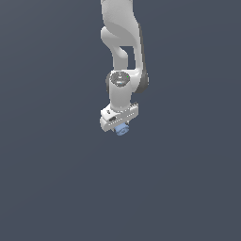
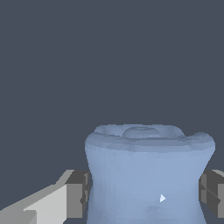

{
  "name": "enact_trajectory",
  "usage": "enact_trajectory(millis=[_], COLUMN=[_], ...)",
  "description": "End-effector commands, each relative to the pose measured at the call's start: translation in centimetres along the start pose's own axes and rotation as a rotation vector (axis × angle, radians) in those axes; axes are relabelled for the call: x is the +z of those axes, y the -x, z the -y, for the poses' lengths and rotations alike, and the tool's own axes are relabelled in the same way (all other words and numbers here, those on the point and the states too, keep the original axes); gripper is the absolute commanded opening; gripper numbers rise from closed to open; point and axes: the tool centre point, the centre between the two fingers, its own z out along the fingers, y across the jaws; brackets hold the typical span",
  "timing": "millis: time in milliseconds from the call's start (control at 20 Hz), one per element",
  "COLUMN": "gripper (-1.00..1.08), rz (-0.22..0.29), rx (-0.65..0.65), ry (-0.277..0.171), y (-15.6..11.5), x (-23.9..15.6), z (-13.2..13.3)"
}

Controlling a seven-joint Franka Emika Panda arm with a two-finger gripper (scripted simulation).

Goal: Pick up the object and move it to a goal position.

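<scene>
I see my white jointed robot arm point(image 1: 121, 56) reaching down from the top of the exterior view over a plain, dark grey-blue surface point(image 1: 52, 179). Its white two-fingered gripper point(image 1: 121, 128) sits at the lower end, and a small light-blue lumpy object with rounded lobes and a matte plastic look point(image 1: 122, 130) pokes out just beneath it. In the wrist view the object point(image 2: 146, 175) fills the space between the two dark grey finger pads point(image 2: 78, 194), which press against its opposite sides, so I judge the gripper clenched around it. The grasp looks done. I cannot tell whether the object is lifted clear of the surface. No goal marker shows in either view, so carrying it to the goal remains.
</scene>
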Motion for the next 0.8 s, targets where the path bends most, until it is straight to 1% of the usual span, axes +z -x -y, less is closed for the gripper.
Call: enact_trajectory(millis=[0,250,750], gripper=[-1.00,-1.00,-1.00], rz=[0.000,0.000,0.000], rx=[-0.001,-0.001,-0.002], ry=[0.001,0.001,0.001], y=[-0.3,-1.0,-2.9], x=[-1.7,-6.0,-16.5], z=[0.7,2.5,6.8])
